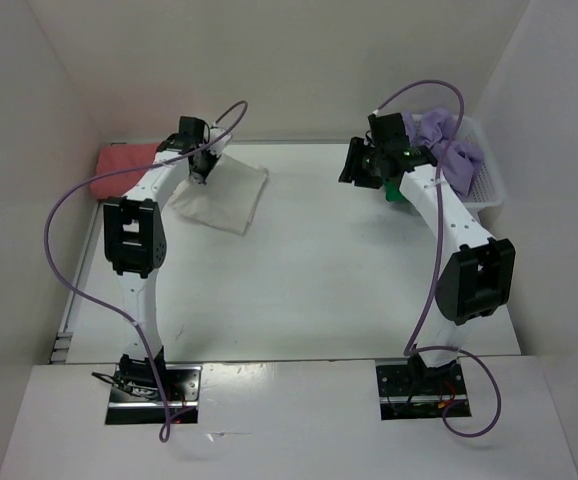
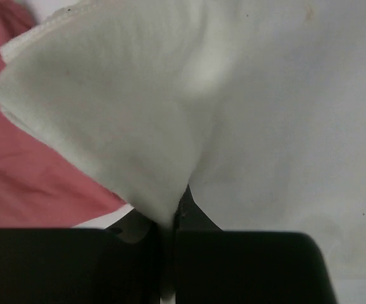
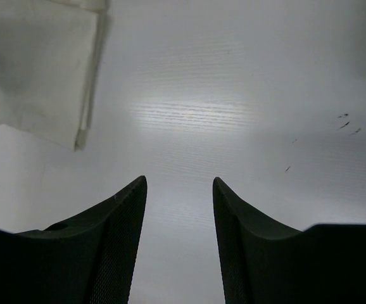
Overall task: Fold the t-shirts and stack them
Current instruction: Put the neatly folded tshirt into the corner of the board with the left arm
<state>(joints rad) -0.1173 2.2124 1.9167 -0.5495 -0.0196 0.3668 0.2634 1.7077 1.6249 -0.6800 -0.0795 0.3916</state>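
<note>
Left claw (image 2: 172, 223) is clamped on a fold of the cream-white t-shirt (image 2: 107, 107); right claw (image 3: 180, 190) stands half apart, empty, above the worktop (image 3: 246, 82).

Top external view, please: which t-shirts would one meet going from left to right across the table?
salmon-red t-shirt → cream-white t-shirt → green t-shirt → lavender t-shirt

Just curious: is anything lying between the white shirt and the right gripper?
Only bare table lies between white shirt and right gripper, per the top view.
</note>
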